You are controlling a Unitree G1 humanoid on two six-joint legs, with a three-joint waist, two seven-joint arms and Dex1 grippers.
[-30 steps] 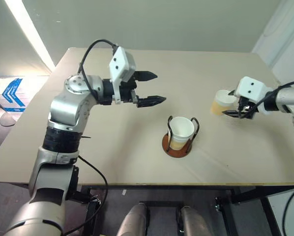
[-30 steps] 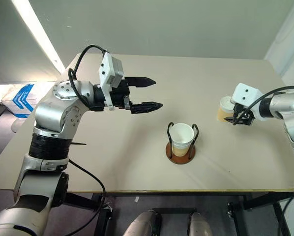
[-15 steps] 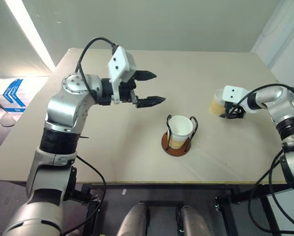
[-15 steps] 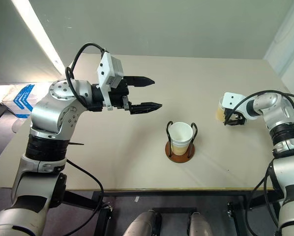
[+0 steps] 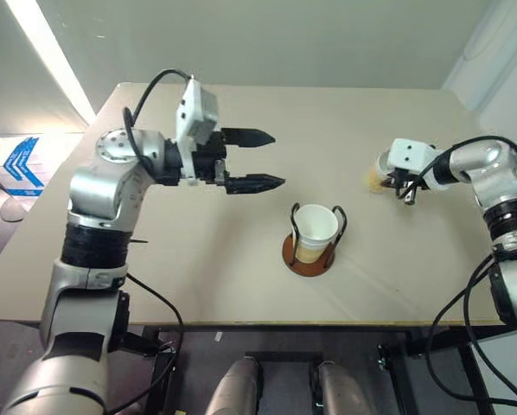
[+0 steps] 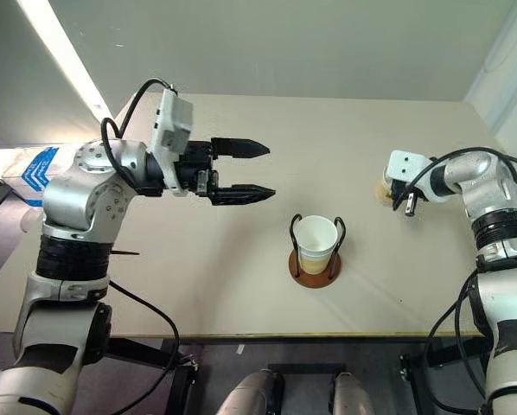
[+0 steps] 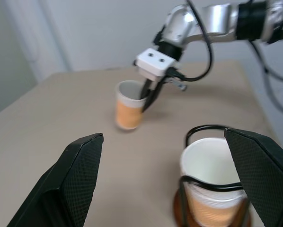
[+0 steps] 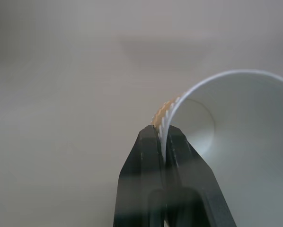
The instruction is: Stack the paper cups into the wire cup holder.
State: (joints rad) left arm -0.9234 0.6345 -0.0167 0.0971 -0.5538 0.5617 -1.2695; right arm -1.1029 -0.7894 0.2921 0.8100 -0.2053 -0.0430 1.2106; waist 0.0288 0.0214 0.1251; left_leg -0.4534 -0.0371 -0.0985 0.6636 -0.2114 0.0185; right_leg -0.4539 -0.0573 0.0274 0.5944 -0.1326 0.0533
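One loose cup (image 7: 128, 105) on the table's right is pinched at its rim by the right gripper (image 8: 164, 135), ready for lifting; the left gripper (image 5: 252, 159) waits wide open, empty, above the holder (image 5: 313, 239) with its stacked cups (image 5: 315, 226).

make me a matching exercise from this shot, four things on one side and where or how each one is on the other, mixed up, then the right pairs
Things:
1. left tool
2. right tool
3. loose paper cup
4. wire cup holder

States:
A. stands near the middle of the table with a cup seated in it
B. open, hanging in the air above the table with nothing in it
C. on the table's right side, pinched at its rim
D. shut, one finger inside a cup wall and one outside

Pairs: 1-B, 2-D, 3-C, 4-A
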